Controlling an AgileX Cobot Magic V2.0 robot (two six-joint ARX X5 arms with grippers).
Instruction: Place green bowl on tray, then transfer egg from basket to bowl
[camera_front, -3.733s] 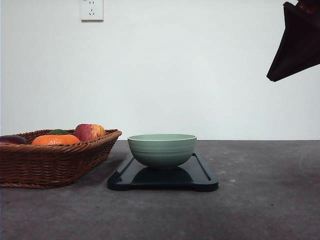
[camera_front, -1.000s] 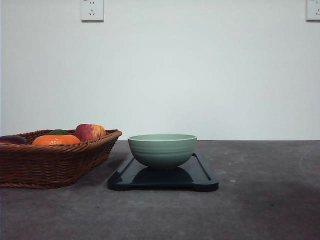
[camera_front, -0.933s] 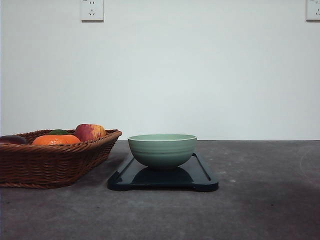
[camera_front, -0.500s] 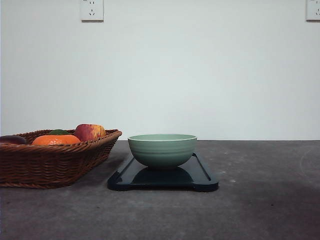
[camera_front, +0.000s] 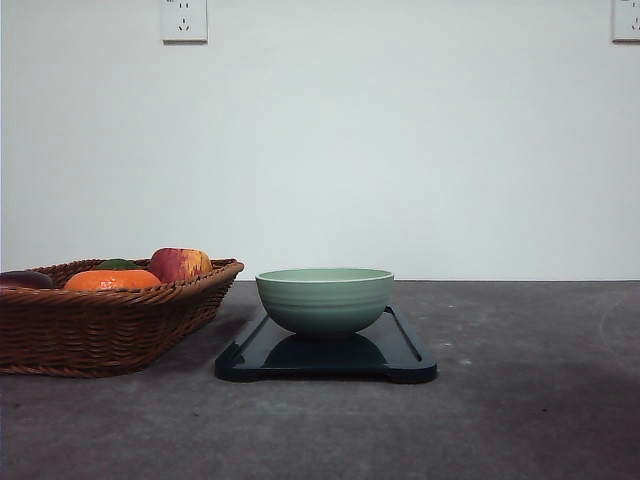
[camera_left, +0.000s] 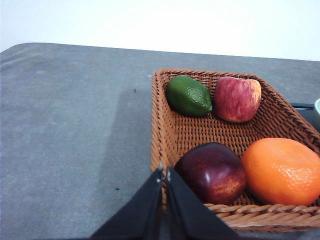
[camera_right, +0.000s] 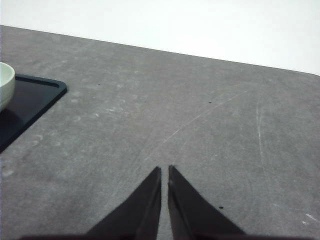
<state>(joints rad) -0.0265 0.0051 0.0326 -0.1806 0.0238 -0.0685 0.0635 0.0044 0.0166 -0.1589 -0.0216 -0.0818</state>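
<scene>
nothing on the table has shifted: green bowl (camera_front: 324, 299) sits on the tray (camera_front: 405, 352), both claws, left claw (camera_left: 163, 172) and right claw (camera_right: 164, 171), pressed together over grey tabletop (camera_front: 520, 400), white wall behind.

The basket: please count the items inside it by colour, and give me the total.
Green (lime): 1
Red-yellow (apple): 1
Dark reddish-brown (rounded item, apparently the egg): 1
Orange (orange fruit): 1
Total in the basket: 4

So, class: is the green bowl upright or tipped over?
Upright: the green bowl sits level on the tray, rim facing up.
</scene>
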